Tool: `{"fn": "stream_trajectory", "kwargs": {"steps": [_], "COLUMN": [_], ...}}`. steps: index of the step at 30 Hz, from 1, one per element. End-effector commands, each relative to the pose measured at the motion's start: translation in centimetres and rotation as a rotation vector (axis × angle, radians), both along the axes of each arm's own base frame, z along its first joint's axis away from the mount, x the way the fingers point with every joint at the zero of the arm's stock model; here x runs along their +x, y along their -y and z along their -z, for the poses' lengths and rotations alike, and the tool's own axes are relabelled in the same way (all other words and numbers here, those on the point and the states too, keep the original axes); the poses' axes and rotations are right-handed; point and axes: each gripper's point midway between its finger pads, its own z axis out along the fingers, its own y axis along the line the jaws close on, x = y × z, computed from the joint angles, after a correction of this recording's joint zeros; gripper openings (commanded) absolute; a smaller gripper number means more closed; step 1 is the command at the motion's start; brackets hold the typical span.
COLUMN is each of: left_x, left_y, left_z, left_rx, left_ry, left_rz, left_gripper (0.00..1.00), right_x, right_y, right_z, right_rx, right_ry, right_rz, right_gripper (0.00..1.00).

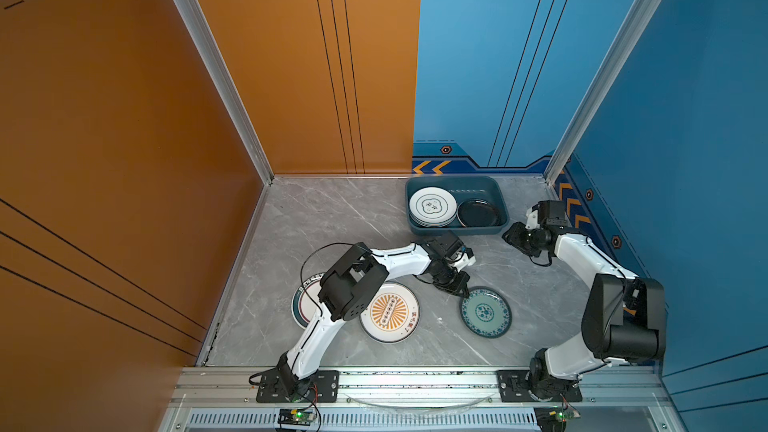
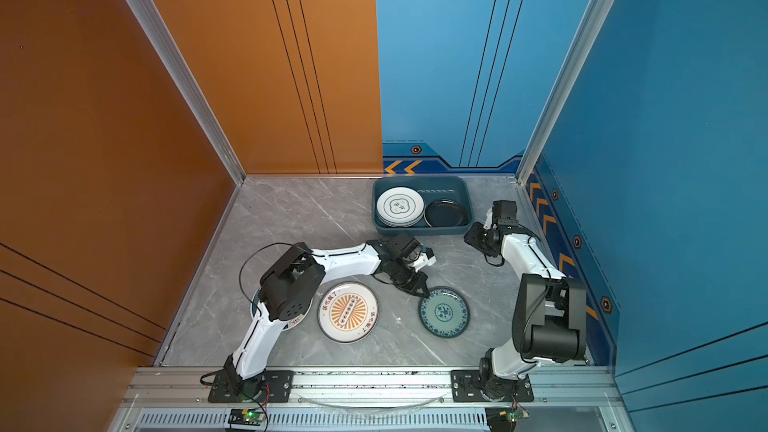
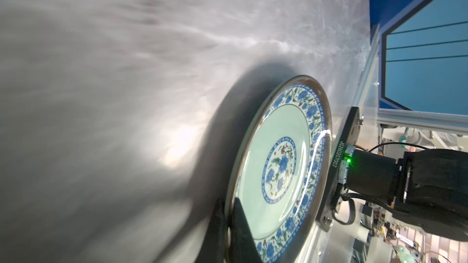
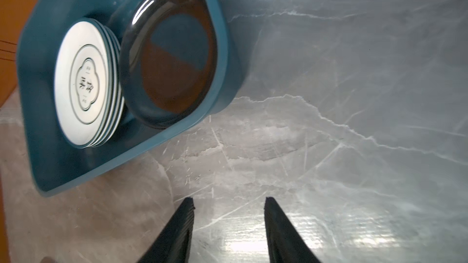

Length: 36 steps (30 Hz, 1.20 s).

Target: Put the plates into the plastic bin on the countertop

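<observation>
Three plates lie on the countertop (image 1: pixel 332 218), well in front of the bin (image 1: pixel 457 181), on the robot's side. The dark-rimmed plate (image 1: pixel 302 306) is farthest from the bin and partly hidden under the left arm. The sunburst plate (image 1: pixel 389 312) is next to it. The teal plate (image 1: pixel 485 312) is almost straight in front of the bin. The left gripper (image 1: pixel 463 292) pinches the teal plate's rim on the side that faces the bin, one finger (image 3: pixel 241 228) on top and one below. The plate is probably hard, shiny and slippery, and it would break if it fell. The thin rim is the only spot the pincer can get around, so the plate will likely hang and tip from that one edge. The right gripper (image 4: pixel 229 202) hangs just beside the bin's right front corner, its fingers half apart with nothing between them. It could get in the way. In the bin, a white stack (image 1: pixel 433 205) fills the left half and a black plate (image 1: pixel 478 213) the right. The teal plate must clear the bin's front wall and land on one of them.
</observation>
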Motion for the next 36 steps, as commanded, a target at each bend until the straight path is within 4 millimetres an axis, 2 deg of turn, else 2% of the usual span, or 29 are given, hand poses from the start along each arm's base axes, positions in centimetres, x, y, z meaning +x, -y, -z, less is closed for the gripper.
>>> {"fn": "stream_trajectory", "kwargs": {"steps": [1, 8, 13, 17, 26, 36], "left_x": [2.5, 5.3, 6.1, 6.8, 8.0, 9.5], "left_y": [-3.6, -9.6, -12.8, -14.8, -17.8, -18.8], "left_z": [-2.0, -5.4, -7.5, -8.2, -8.7, -10.5], "left_rx": [0.021, -0.008, -0.044, -0.056, -0.077, -0.132], "left_ry": [0.059, 0.101, 0.117, 0.126, 0.131, 0.149], "left_rz": [-0.063, -0.178, -0.234, -0.280, -0.357, -0.409], "left_gripper": [0.00, 0.00, 0.00, 0.00, 0.00, 0.00], "right_x": [0.9, 1.1, 1.2, 1.1, -0.8, -3.5], "right_y": [-3.0, -7.9, -11.1, -13.8, -18.5, -22.3], "right_z": [-2.5, -3.6, -3.3, -3.2, -3.4, -1.9], "right_rx": [0.107, 0.232, 0.316, 0.405, 0.476, 0.461], "right_ry": [0.120, 0.171, 0.173, 0.167, 0.144, 0.064], "right_rz": [-0.102, -0.246, -0.330, -0.396, -0.541, -0.697], "right_gripper": [0.54, 0.68, 0.71, 0.71, 0.71, 0.68]}}
